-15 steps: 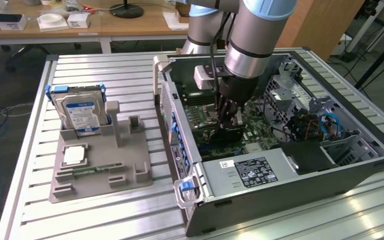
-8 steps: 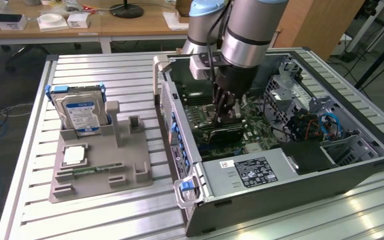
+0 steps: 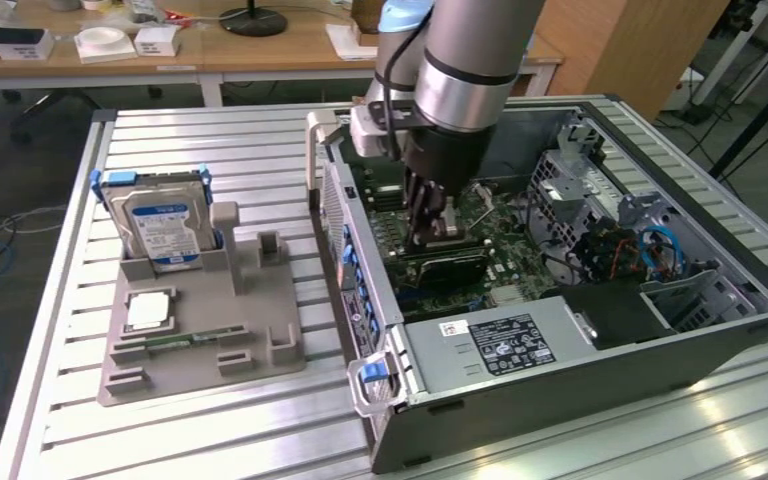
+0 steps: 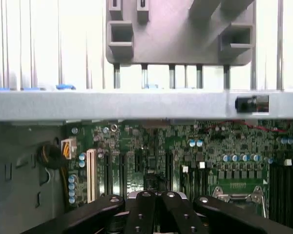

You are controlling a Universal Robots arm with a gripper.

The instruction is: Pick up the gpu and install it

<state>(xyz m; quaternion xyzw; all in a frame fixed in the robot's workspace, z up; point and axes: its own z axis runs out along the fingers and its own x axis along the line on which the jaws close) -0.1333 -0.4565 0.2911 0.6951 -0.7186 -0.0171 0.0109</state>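
Gpu: black card standing on edge inside the open computer case, in a slot of the green motherboard, directly beneath the hand. Hand: lowered into the case, fingers drawn together, touching the card's top. Hard drive: upright in grey holder on tabletop.

No legible text on the power supply's label

GPU: thin flat card, black face to the side, standing on edge inside the open computer case on the green motherboard, directly below the gripper; card's upper end is hidden behind the black fingers
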